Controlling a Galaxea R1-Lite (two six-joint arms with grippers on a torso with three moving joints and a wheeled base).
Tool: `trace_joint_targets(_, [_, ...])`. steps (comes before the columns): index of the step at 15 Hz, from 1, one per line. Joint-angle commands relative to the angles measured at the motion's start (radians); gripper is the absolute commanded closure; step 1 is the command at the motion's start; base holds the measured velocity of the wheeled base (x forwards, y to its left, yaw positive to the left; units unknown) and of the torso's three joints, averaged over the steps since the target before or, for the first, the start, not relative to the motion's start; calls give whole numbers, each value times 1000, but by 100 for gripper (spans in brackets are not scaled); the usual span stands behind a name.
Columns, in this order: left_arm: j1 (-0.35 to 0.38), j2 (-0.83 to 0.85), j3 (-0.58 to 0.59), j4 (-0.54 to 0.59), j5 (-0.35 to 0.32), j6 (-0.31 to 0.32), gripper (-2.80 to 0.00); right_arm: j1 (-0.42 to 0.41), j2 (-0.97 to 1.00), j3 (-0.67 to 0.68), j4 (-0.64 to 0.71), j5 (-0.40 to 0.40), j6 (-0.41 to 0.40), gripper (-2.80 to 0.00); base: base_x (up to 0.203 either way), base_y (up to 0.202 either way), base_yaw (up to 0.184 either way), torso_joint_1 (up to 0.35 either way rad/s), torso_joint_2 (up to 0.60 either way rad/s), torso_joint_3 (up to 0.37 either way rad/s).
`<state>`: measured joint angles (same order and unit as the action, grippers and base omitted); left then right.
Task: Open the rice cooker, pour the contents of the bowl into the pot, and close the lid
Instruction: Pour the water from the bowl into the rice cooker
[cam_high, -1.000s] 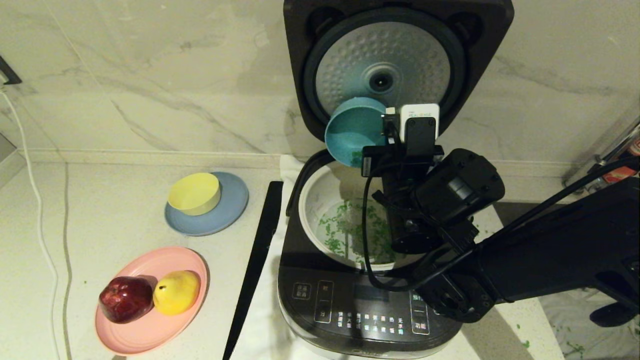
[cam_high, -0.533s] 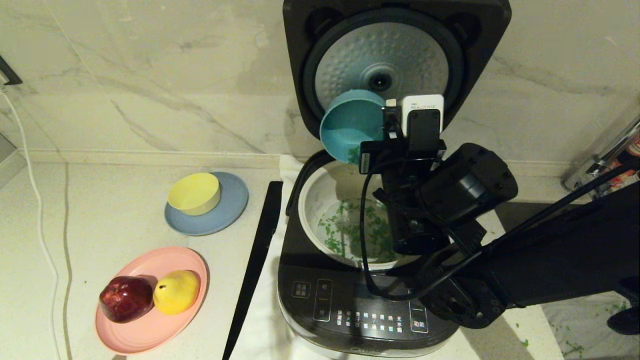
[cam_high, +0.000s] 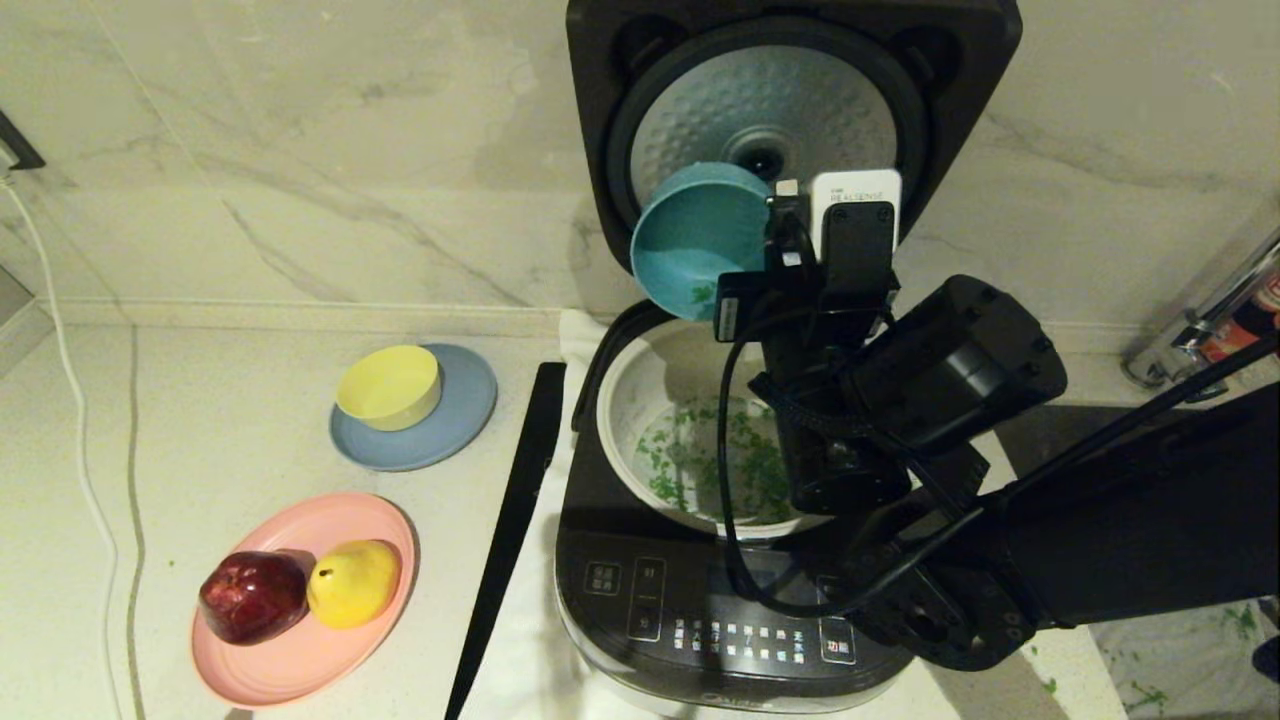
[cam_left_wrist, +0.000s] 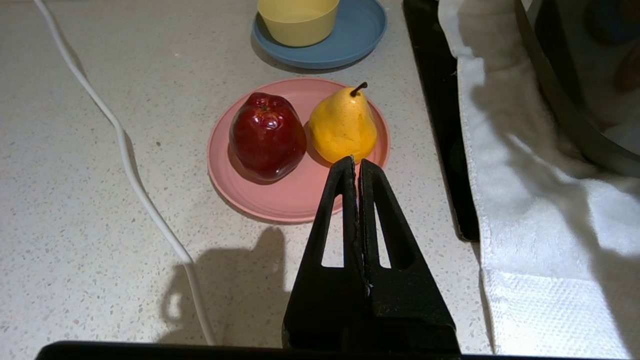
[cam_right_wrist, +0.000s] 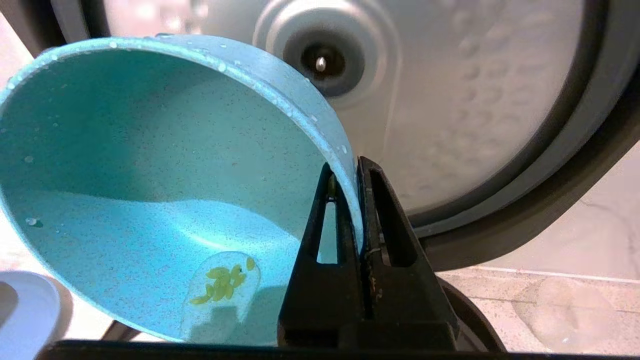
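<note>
The dark grey rice cooker (cam_high: 720, 620) stands with its lid (cam_high: 770, 130) raised, the dimpled silver underside (cam_right_wrist: 475, 100) facing me. Chopped green contents (cam_high: 720, 460) lie in the cream-white pot (cam_high: 625, 400). My right gripper (cam_right_wrist: 350, 172) is shut on the rim of the teal bowl (cam_high: 690, 240), which hangs tipped on its side above the pot's back edge, in front of the lid. A few green bits (cam_right_wrist: 222, 285) cling in a wet patch inside the bowl (cam_right_wrist: 150, 175). My left gripper (cam_left_wrist: 356, 161) hangs shut and empty over the counter, near the pink plate (cam_left_wrist: 280, 200).
A yellow bowl (cam_high: 388, 386) sits on a blue plate (cam_high: 455, 425) left of the cooker. The pink plate (cam_high: 300, 650) holds a red apple (cam_high: 252, 596) and a yellow pear (cam_high: 352, 582). A black strip (cam_high: 510, 530) and a white towel (cam_left_wrist: 540, 210) lie beside the cooker. A white cable (cam_high: 70, 420) runs along the counter.
My right arm has lifted the tipped bowl higher and slightly left, toward the lid. The left arm has not moved.
</note>
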<state>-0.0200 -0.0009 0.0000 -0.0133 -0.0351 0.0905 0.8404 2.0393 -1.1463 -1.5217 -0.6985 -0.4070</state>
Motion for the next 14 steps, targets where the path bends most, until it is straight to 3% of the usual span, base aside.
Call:
trace_joint_targets(1, [0,-1,8,0,0,1,0,0,-5,23,-8,-4,5,0,0,0,0,0,0,0])
trace_joint_targets(14, [0,-1,8,0,0,0,0,-10,1,77,-8,-4,10,0,0,0,0,0,0,0])
